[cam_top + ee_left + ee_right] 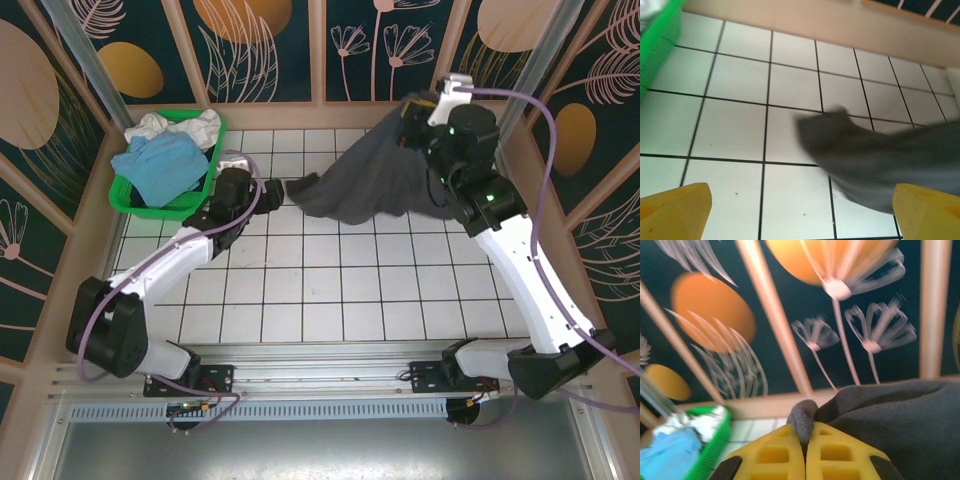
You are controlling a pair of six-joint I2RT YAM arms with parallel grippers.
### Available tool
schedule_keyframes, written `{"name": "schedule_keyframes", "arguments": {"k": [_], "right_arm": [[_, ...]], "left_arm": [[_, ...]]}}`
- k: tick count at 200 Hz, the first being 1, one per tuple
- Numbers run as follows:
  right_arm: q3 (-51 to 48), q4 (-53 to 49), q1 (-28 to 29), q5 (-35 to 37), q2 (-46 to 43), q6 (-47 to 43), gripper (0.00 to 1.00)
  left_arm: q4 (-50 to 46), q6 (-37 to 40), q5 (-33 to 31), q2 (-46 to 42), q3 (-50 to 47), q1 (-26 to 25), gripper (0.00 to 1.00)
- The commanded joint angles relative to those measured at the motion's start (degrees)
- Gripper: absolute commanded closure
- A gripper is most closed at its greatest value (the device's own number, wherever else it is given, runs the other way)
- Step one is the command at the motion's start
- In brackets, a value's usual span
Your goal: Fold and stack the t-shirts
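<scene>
Pressed together right at the lens, yellow fingers [775,455] of the right gripper [806,440], pinching a bunched fold of the large dark charcoal cloth t-shirt [890,420]. From above, same right gripper [413,108] raised near the back right of the white tiled table [330,290], with the charcoal cloth hanging from it and fanning down and leftward, lowest corner reaching toward mid-table. Touching the tiles or just above them: hard to tell. Blurred in the left wrist view, that shirt's grey corner lying over the tiles, beyond two yellow fingertips [675,210]. Left gripper [800,215] spread wide, nothing between its fingers, close to the corner yet apart from it. Seen from above, just left of the cloth's tip. Farther left, at the table's back left corner, a green plastic basket [207,175] holding a crumpled light blue t-shirt [165,168], with white t-shirts [180,127] bundled behind it. Around the table, dark wall panels [270,40] painted with orange discs and pale flowers, framed in light wood.
</scene>
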Motion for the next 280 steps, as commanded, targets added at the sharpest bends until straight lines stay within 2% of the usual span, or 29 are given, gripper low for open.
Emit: {"name": "schedule_keyframes", "arguments": {"k": [1,29,56,60,71,76,91,104,115,130,150,174,200,223,240,256,268,280], "right_arm": [[5.7,-1.1,5.9,6.5,8.2,-3.6,1.0],[10.4,2.1,9.4,2.5,20.1,0.2,1.0],[20.1,0.7,13.6,-1.6,34.8,3.2,1.0],[22.0,0.0,14.3,-2.6,36.9,3.4,0.93],[28.5,-3.3,15.5,-6.5,42.9,4.0,0.53],[31.7,-5.3,15.8,-8.4,45.3,4.4,0.42],[39.7,-11.5,15.9,-10.5,49.8,4.8,0.32],[39.3,-13.4,15.7,-7.9,48.7,3.8,0.25],[32.8,-12.0,14.9,-5.3,44.7,3.0,0.19],[18.6,-6.4,12.0,-4.5,36.9,2.8,0.14],[-0.2,0.5,4.2,-7.2,27.5,5.1,0.14],[-15.4,4.9,-4.9,-8.7,22.8,4.6,0.14],[-20.8,5.9,-11.2,-9.9,26.5,3.6,0.13],[-21.9,7.8,-12.7,-14.2,30.4,2.7,0.19],[-22.0,8.8,-12.2,-16.5,32.9,2.7,0.3],[-22.0,8.9,-10.8,-17.3,33.8,4.3,0.59],[-22.5,9.1,-8.4,-17.2,32.9,5.5,0.75],[-21.9,7.7,-5.3,-13.2,31.8,6.9,0.89]], "left_arm": [[1.2,-2.1,-4.1,-3.3,-3.5,1.2,0.07],[0.6,-4.0,-6.6,-5.7,-6.5,3.0,0.05],[0.6,-4.9,-7.6,-7.8,-9.8,5.2,0.03],[0.3,-5.0,-8.0,-8.2,-10.2,5.4,0.02],[-0.2,-5.2,-9.0,-8.9,-11.3,6.1,0.02],[-0.5,-5.3,-9.5,-9.2,-11.6,6.3,0.02],[-1.2,-4.9,-10.3,-9.8,-12.4,6.8,0.02],[-1.1,-4.0,-10.4,-9.8,-13.0,6.8,0.01],[-0.7,-2.9,-9.1,-9.3,-13.1,6.8,0.01],[0.0,-2.2,-5.6,-7.6,-12.8,6.8,0.01],[3.4,-2.1,2.0,-4.2,-11.7,5.4,0.03],[5.4,-1.4,3.3,1.5,-7.6,-0.2,0.04],[6.9,-2.3,7.5,7.6,-4.4,-1.9,0.09],[7.6,-3.1,8.3,8.8,-4.8,-2.0,0.1],[7.4,-3.1,7.0,7.8,-6.0,-2.0,0.1],[6.4,-2.6,5.3,6.8,-6.8,-2.0,0.1],[5.1,-2.2,3.8,6.1,-7.1,-2.0,0.09],[4.1,-2.0,2.4,5.3,-7.4,-1.9,0.08]]}}
